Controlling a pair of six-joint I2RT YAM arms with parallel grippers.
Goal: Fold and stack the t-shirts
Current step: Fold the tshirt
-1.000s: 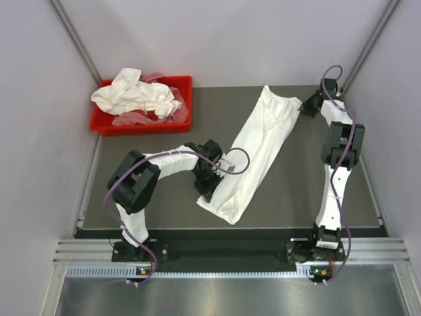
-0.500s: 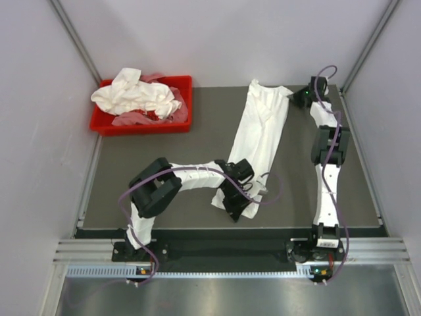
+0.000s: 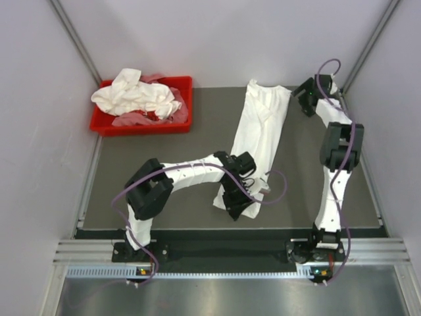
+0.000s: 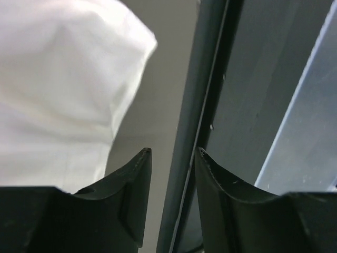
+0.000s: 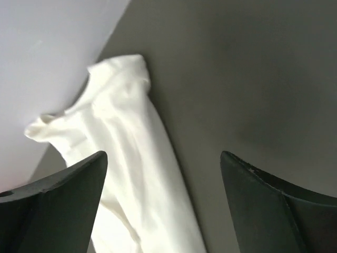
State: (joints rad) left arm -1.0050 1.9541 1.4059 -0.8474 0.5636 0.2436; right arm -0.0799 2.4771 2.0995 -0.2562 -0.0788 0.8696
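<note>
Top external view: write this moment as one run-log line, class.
t-shirt: long narrow strip | left gripper: open, at near end | right gripper: open, empty, by far end | red bin: crumpled shirts

The left arm bends inward, left hand low, fingers narrowly parted. The right arm stretches far forward, right hand spread wide.
</note>
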